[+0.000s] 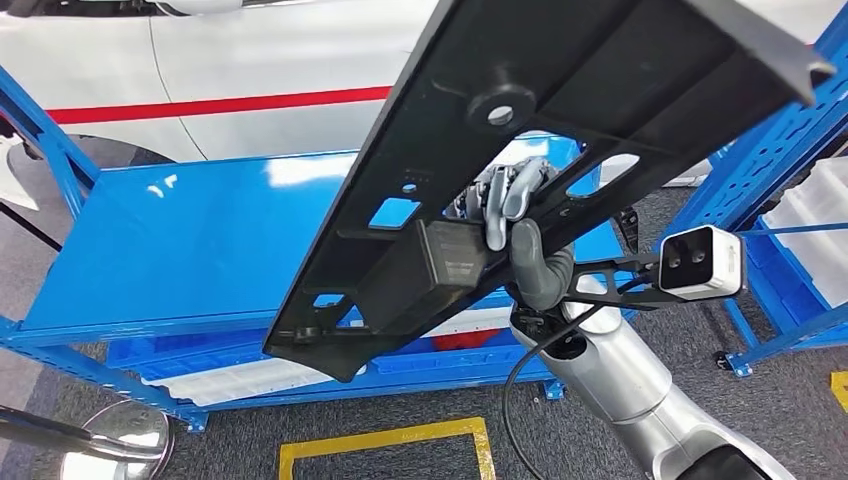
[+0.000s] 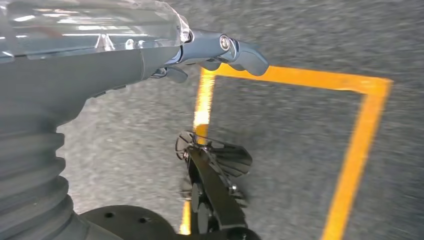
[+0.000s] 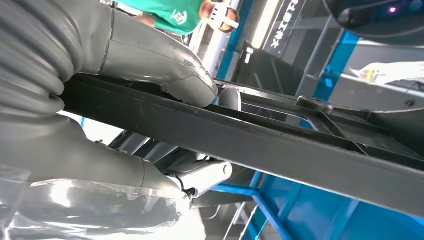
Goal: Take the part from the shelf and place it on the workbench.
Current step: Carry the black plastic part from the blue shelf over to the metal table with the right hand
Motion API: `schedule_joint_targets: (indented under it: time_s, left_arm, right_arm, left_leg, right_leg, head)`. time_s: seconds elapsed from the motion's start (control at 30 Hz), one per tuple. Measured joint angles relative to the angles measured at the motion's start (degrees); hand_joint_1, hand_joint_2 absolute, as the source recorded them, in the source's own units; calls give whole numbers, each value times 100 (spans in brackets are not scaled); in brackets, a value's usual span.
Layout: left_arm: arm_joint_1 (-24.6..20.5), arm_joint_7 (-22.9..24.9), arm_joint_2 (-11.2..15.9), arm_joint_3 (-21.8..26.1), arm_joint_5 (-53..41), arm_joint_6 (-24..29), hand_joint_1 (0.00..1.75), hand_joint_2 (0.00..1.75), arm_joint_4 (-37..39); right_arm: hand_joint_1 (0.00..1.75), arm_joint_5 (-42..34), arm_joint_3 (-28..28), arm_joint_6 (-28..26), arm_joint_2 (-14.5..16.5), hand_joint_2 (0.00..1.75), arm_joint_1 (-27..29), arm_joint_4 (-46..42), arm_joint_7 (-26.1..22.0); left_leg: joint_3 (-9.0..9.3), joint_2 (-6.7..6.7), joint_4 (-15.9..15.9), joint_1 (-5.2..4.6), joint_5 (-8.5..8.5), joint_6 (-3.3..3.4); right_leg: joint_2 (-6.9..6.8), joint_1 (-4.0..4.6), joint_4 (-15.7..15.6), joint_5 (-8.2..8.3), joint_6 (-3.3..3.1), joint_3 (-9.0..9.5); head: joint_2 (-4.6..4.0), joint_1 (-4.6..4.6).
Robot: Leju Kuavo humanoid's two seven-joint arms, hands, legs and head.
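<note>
Right wrist view: thumb atop black part, person's green sleeve.

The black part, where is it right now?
In the head view the black part is off the shelf, held tilted in the air by the right robot hand, above the blue shelf top.

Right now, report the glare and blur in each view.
Head view: sharp, with white glare patches on the blue shelf top. Left wrist view: floor and yellow floor line smeared by motion blur. Right wrist view: right hand and black part soft, bright washout near the fingers.
</note>
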Motion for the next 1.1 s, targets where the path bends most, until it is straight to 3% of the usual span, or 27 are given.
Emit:
schedule_joint_targets:
  time_s: [0.07, 0.13, 0.2, 0.27, 0.3, 0.33, 0.4, 0.43, 0.47, 0.5, 0.57, 0.63, 0.7, 0.77, 0.8, 0.83, 0.9, 0.93, 0.97, 1.0, 1.03, 1.07, 1.1]
  left_arm:
    - [7, 81, 4, -5, 0, 1, 0, 175, 3]
    - [3, 152, 14, -15, 0, 2, 0, 175, 11]
    - [8, 199, 22, -40, 0, -3, 0, 175, 23]
    - [17, 230, 23, -94, 1, -13, 0, 175, 31]
    - [17, 244, 22, -120, 1, -21, 0, 175, 33]
    - [17, 256, 19, -141, 1, -29, 0, 175, 33]
    - [16, 272, 6, -165, 0, -46, 0, 175, 33]
    - [17, 280, -1, -175, 0, -51, 0, 175, 33]
    - [18, 287, -9, -186, 0, -53, 0, 175, 33]
    - [18, 292, -16, -197, 0, -55, 0, 175, 33]
    - [17, 298, -29, -223, 0, -60, 0, 175, 33]
    - [15, 301, -37, -248, 0, -63, 0, 175, 33]
    - [16, 309, -43, -261, 0, -63, 0, 175, 33]
    - [27, 316, -50, -274, 0, -63, 0, 175, 34]
    - [34, 317, -57, -279, 0, -63, 0, 175, 36]
    - [41, 318, -62, -284, 0, -62, 0, 175, 37]
    - [43, 322, -70, -287, 0, -55, 0, 175, 39]
    - [40, 323, -72, -287, 0, -50, 0, 175, 39]
    - [37, 322, -74, -287, 0, -40, 0, 175, 39]
    - [36, 316, -77, -287, 0, -33, 0, 175, 38]
    - [35, 303, -80, -287, 0, -27, 0, 175, 38]
    - [32, 285, -82, -287, 0, -24, 0, 175, 38]
    - [25, 266, -83, -288, 0, -26, 0, 175, 38]
  right_arm:
    - [175, -6, 0, -14, -53, 175, -1, -38, -1]
    - [175, 40, 0, -51, -89, 175, 0, -105, -3]
    - [175, 156, 0, -80, -117, 175, 23, -181, -10]
    - [175, 307, -2, -68, -165, 175, 104, -245, -22]
    - [175, 377, -4, -46, -202, 175, 165, -274, -30]
    - [175, 428, -9, -10, -245, 175, 232, -296, -37]
    - [175, 488, -21, 68, -325, 175, 364, -324, -49]
    - [175, 501, -27, 100, -358, 175, 422, -330, -52]
    - [175, 510, -30, 118, -384, 175, 470, -335, -55]
    - [175, 516, -33, 130, -407, 175, 508, -338, -56]
    - [175, 522, -48, 135, -440, 175, 545, -346, -57]
    - [175, 524, -78, 166, -456, 175, 549, -368, -58]
    - [175, 526, -118, 267, -456, 175, 554, -392, -58]
    - [175, 537, -163, 389, -455, 175, 575, -396, -54]
    - [175, 548, -186, 433, -452, 175, 585, -397, -49]
    - [175, 560, -210, 462, -449, 175, 593, -398, -43]
    - [175, 581, -263, 504, -445, 175, 602, -402, -32]
    - [175, 586, -290, 524, -445, 175, 609, -402, -29]
    - [175, 587, -319, 543, -445, 175, 620, -402, -30]
    - [175, 587, -349, 564, -445, 175, 637, -401, -32]
    - [175, 594, -384, 586, -445, 175, 659, -401, -36]
    - [175, 616, -423, 611, -445, 175, 682, -400, -42]
    - [175, 656, -464, 634, -445, 175, 707, -400, -49]
  left_leg:
    - [505, -6, -602, -8, 266, 61]
    - [1045, -17, -1393, -43, 303, 139]
    - [1234, -23, -1740, -90, 266, 202]
    - [1178, -7, -1811, -85, 376, 274]
    - [1137, 8, -1846, -73, 444, 320]
    - [1079, 22, -1878, -59, 519, 359]
    - [932, 38, -1882, -62, 644, 404]
    - [847, 43, -1872, -67, 702, 406]
    - [760, 49, -1854, -71, 755, 404]
    - [670, 55, -1829, -72, 803, 399]
    - [499, 63, -1755, -73, 884, 377]
    - [372, 62, -1668, -89, 945, 335]
    - [317, 60, -1634, -99, 1023, 277]
    - [282, 49, -1642, -98, 1083, 212]
    - [232, 40, -1588, -93, 993, 179]
    - [162, 32, -1438, -86, 797, 148]
    - [-22, 28, -801, -59, 211, 91]
    - [-93, 29, -409, -48, 1, 69]
    - [-124, 30, -88, -41, -76, 53]
    - [-84, 30, 79, -36, -8, 46]
    - [54, 29, 32, -32, 162, 50]
    - [295, 28, -223, -31, 343, 62]
    - [603, 23, -630, -33, 418, 84]
  right_leg:
    - [3, 12, 8, 83, 20, -98]
    - [5, 22, 8, 160, 71, -151]
    - [2, 11, -19, 249, 146, -170]
    - [3, 5, -39, 279, 224, -192]
    - [6, 5, 31, 165, 252, -227]
    - [7, 5, 214, -59, 274, -293]
    - [5, -9, 874, -638, 302, -466]
    - [4, -13, 1231, -808, 316, -532]
    - [4, -15, 1478, -821, 326, -541]
    - [4, -17, 1567, -705, 331, -476]
    - [1, -20, 1166, -360, 318, -66]
    - [0, -2, 337, -381, 271, 512]
    - [1, 29, -131, -539, 214, 783]
    - [-10, 17, -174, -474, 140, 726]
    - [-18, 4, -177, -412, 94, 667]
    - [-27, -13, -187, -344, 54, 598]
    - [-35, -12, -182, -214, 10, 445]
    - [-37, -7, -176, -152, 6, 367]
    - [-38, -3, -166, -93, 9, 286]
    - [-39, 0, -150, -38, 15, 202]
    - [-40, 2, -126, 12, 26, 117]
    - [-38, 2, -98, 59, 41, 36]
    - [-35, 5, -72, 100, 61, -30]
  head:
    - [0, 0]
    - [0, 0]
    - [0, 0]
    - [0, 1]
    - [0, 1]
    - [0, 2]
    - [0, 2]
    - [0, 2]
    - [0, 1]
    - [0, 1]
    - [0, 1]
    - [0, 1]
    - [0, 0]
    - [0, 1]
    - [0, 1]
    - [0, 1]
    - [0, 0]
    - [0, 0]
    - [0, 0]
    - [0, 0]
    - [0, 0]
    - [0, 0]
    - [0, -1]
